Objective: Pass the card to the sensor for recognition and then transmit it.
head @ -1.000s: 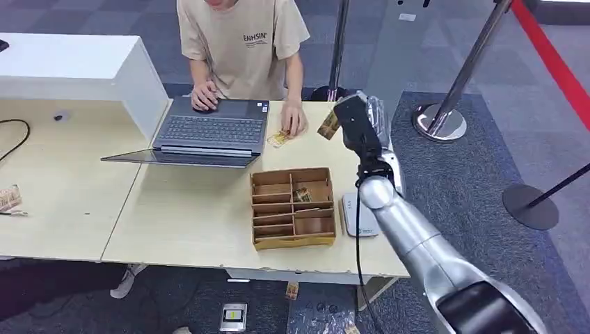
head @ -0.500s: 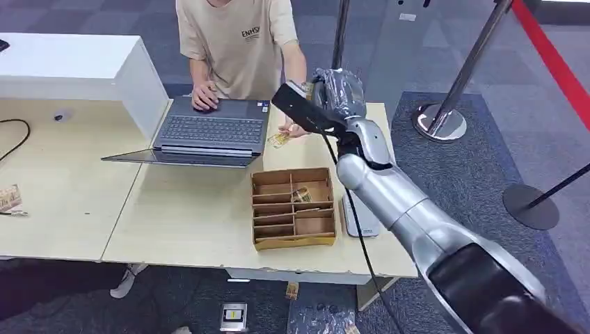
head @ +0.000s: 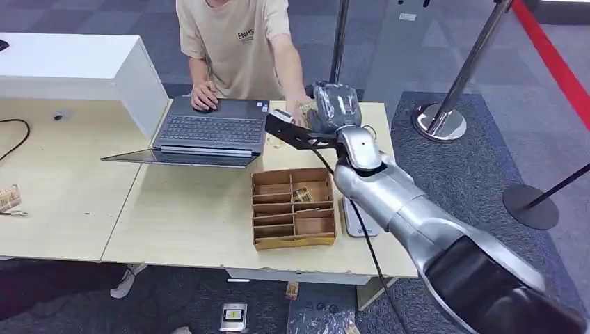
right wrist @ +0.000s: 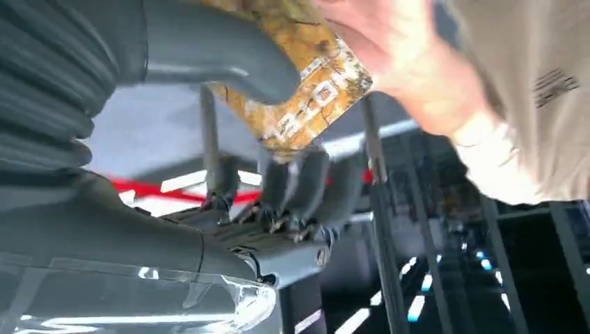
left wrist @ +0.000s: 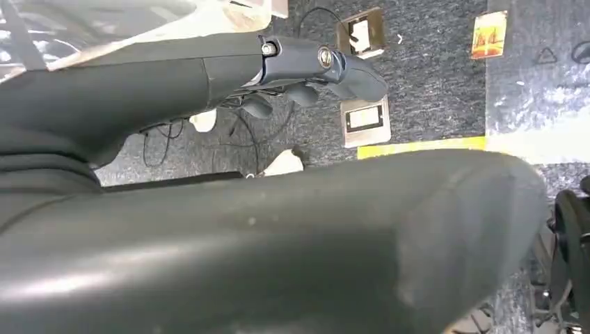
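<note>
Right hand [right wrist: 229, 104] letting go of one orange patterned card [right wrist: 306, 90], print blurred, person's hand [right wrist: 389, 49] touching it at the desk's [head: 188, 223] far edge, one laptop [head: 212, 132], one divided cardboard tray [head: 293, 207], left hand [left wrist: 306, 69] open, holding nothing

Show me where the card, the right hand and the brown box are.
card [right wrist: 306, 90], right wrist view, its printed face.
right hand [head: 332, 106], head view, back of the hand.
brown box [head: 295, 241], head view, its front wall.

reception desk: laptop [head: 212, 131]; queue barrier posts [head: 465, 76]
</note>
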